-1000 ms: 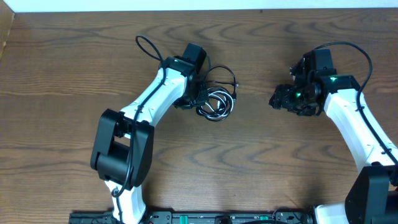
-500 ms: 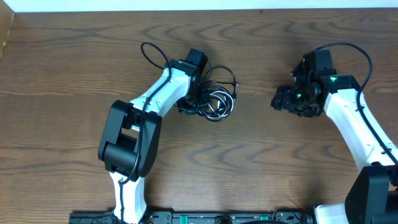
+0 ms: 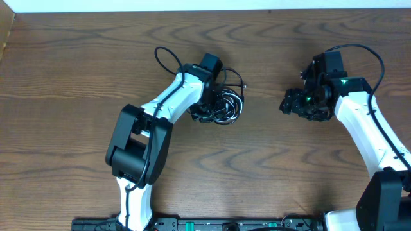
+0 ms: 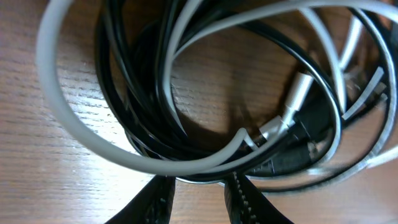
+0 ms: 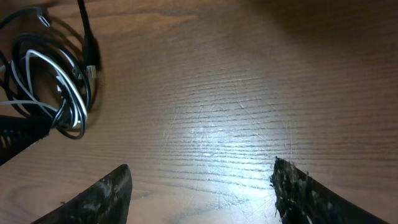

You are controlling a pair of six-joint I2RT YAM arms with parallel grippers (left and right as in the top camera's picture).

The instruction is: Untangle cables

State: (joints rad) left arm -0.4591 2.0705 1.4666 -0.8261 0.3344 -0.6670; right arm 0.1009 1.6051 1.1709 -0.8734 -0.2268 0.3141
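Note:
The black and white cables lie coiled together in one bundle on the wooden table, just right of my left gripper. In the left wrist view, the white cable loops round the black cable, with silver and black plugs among the strands. My left gripper stands narrowly open with its tips at the bundle's near edge and bare wood between them. My right gripper is wide open over bare wood, well right of the bundle.
The table is dark wood with a pale wall strip at the back. The left arm's own black wire loops behind its wrist. The right arm's wire arcs above its wrist.
The left arm has shifted right, pressing its gripper closer into the bundle, and its jaws have parted slightly. The right arm has stayed still.

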